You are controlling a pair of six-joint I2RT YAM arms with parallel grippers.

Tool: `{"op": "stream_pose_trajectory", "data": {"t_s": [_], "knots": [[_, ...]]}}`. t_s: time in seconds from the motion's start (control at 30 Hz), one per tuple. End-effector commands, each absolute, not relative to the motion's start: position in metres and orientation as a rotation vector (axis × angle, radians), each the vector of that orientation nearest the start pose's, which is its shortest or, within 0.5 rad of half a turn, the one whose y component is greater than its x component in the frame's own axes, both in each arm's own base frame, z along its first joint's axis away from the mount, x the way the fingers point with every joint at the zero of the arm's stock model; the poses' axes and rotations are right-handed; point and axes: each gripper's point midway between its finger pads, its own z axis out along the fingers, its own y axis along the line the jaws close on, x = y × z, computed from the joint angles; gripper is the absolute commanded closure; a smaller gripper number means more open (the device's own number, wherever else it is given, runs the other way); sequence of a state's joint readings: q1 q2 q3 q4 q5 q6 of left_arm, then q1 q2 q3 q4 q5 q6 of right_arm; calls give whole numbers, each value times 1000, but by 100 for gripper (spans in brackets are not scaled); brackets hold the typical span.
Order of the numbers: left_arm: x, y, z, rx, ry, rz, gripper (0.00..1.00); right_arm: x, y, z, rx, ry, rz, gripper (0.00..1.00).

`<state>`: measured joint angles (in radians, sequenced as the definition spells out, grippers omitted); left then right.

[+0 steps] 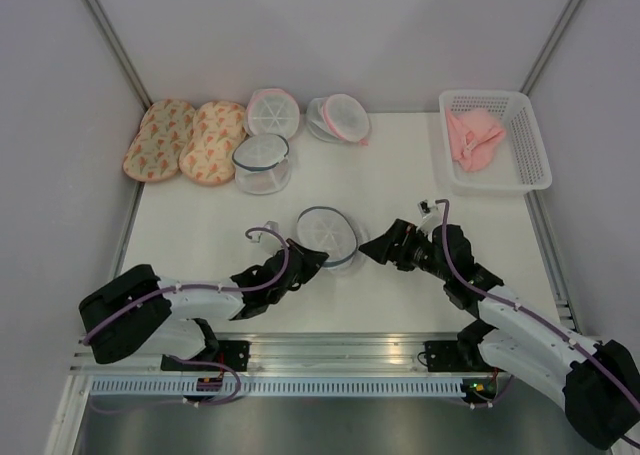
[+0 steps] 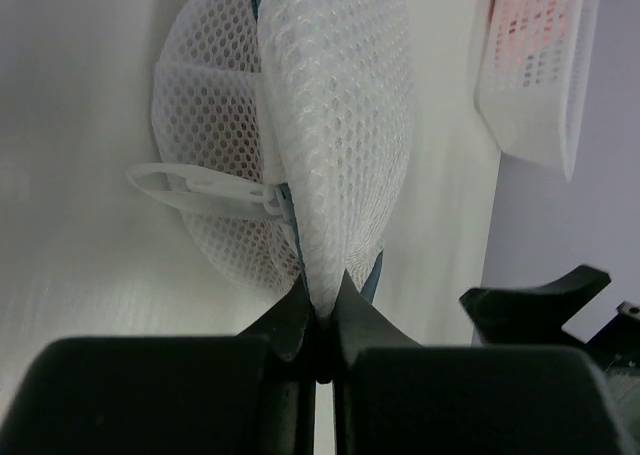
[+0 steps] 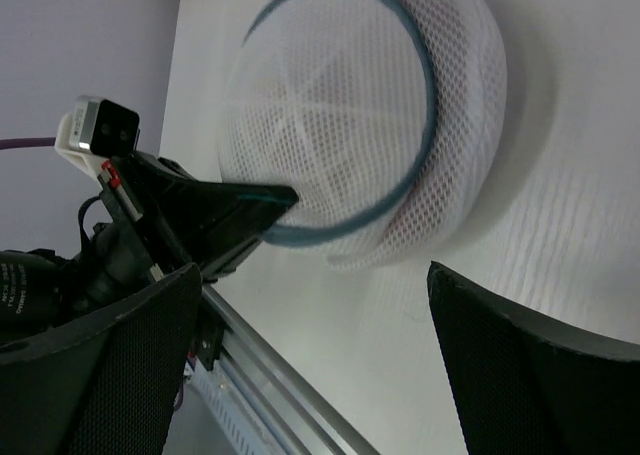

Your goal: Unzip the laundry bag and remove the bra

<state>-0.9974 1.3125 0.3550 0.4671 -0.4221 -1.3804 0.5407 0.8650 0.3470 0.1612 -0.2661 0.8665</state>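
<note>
White bench (image 1: 400,180), seen from above, with two black-and-white arms bolted at its near edge.

Left arm (image 1: 200,295): its jaws are pressed together, pinching a fold of white mesh at the edge of the task's laundry bag, a round dome-shaped white mesh bag with a dark blue-grey rim and white spoke-like ribs (image 1: 327,235).

Right arm (image 1: 520,310): its jaws stand wide apart and hold nothing.

The laundry bag lies on the bench between the two sets of jaws. It is touching the left pair and just beside the right pair, directly ahead of their gap. A faint reddish tint shows through its mesh wall, and the contents cannot be identified.

Well beyond the right jaws, at the far right of the bench, stands a white slotted plastic basket (image 1: 528,150) holding a crumpled pale pink cloth (image 1: 472,138).

Well beyond the left jaws lie two peach patterned oval pads (image 1: 185,140), side by side.

Between the pads and the basket are two pink-rimmed round mesh bags (image 1: 272,112). A further blue-grey-rimmed white mesh bag (image 1: 263,163) lies nearer the left jaws.

A white plastic loop tab (image 2: 190,185) projects from the laundry bag's seam, ahead and left of the left jaws.
</note>
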Motion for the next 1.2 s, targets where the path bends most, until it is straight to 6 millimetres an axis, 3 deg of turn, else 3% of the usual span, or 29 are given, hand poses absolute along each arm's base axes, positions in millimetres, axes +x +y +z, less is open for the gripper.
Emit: {"op": "stream_pose_trajectory", "data": {"t_s": [0.0,0.1,0.33,0.47,0.5,0.63,0.83,0.9,1.0,1.03,1.07,1.1,1.17], "knots": [[240,-267,71,-882,1970,-964,98,210,238,164,133,2040,1316,2],[241,-271,70,-914,1952,-964,98,202,236,153,161,2108,1317,2],[234,-289,82,-937,1903,-1080,98,190,243,151,361,2062,1542,6],[226,-296,106,-862,1859,-1180,98,188,245,143,392,2094,1544,9],[224,-297,121,-849,1823,-1231,98,188,246,144,397,2086,1564,9],[209,-304,138,-774,1809,-1297,98,189,252,144,404,2081,1602,11],[191,-313,147,-717,1805,-1360,98,193,261,127,434,2139,1597,12],[189,-316,148,-698,1806,-1370,98,193,265,124,442,2149,1618,18],[184,-318,149,-662,1816,-1396,98,194,269,122,414,2148,1625,44],[182,-321,151,-638,1819,-1408,98,196,270,122,402,2150,1614,57],[179,-322,149,-605,1835,-1402,98,198,272,119,369,2174,1580,93],[176,-324,152,-585,1844,-1420,98,200,272,118,358,2185,1557,100],[173,-322,150,-533,1861,-1395,94,202,272,115,318,2232,1492,100]]}}
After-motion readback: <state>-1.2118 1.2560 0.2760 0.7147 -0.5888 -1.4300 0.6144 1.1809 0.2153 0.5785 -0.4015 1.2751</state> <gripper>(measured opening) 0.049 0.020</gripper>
